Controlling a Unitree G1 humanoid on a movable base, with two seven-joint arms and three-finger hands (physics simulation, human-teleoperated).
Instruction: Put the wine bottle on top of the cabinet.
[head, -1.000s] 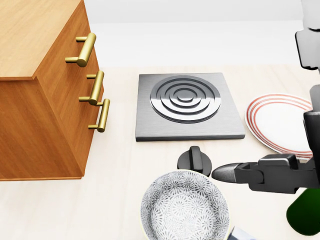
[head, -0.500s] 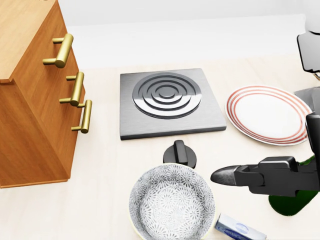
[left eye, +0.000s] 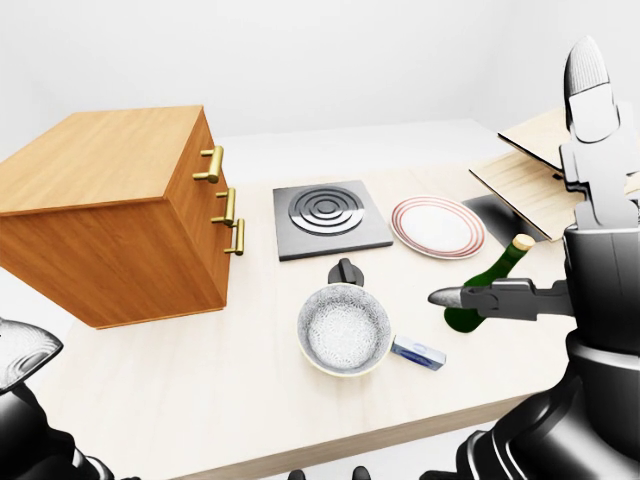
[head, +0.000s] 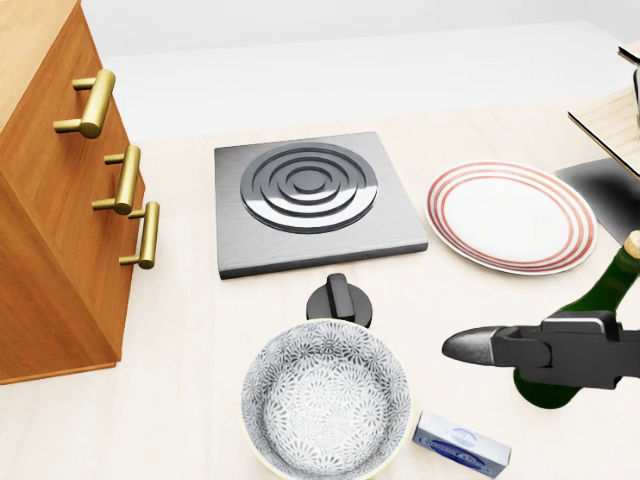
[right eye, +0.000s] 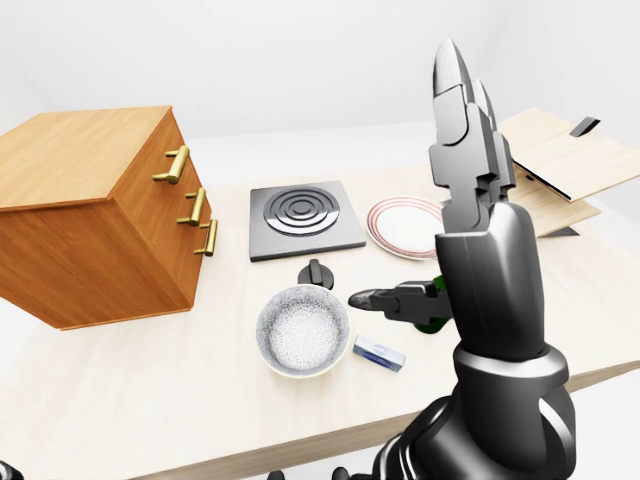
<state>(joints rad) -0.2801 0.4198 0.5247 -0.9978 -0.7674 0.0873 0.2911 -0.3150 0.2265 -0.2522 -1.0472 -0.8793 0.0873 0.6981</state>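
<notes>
The green wine bottle (left eye: 487, 291) with a tan cork stands upright on the pale table, right of the bowl; in the head view (head: 601, 291) its lower body is partly hidden by my right hand. The wooden cabinet (left eye: 110, 210) with three brass handles stands at the left of the table, its flat top bare. My right hand (left eye: 520, 180) is open: its long fingers (left eye: 590, 90) point up and the thumb (head: 480, 346) points left across the bottle's lower part. I cannot tell if it touches. My left hand (left eye: 22, 352) shows only as a grey tip at the lower left.
A grey hob plate (head: 310, 200) lies mid-table with a black knob (head: 340, 298) below it. A patterned bowl (head: 325, 400), a small blue-white box (head: 462, 443) and a red-rimmed plate (head: 510, 215) surround the bottle. Wooden boards (left eye: 535, 175) lie at the right.
The camera has moved: the whole head view has slid left. The cabinet is nearer the left edge, and the bottle's neck and cork now show. My right hand keeps its pose.
</notes>
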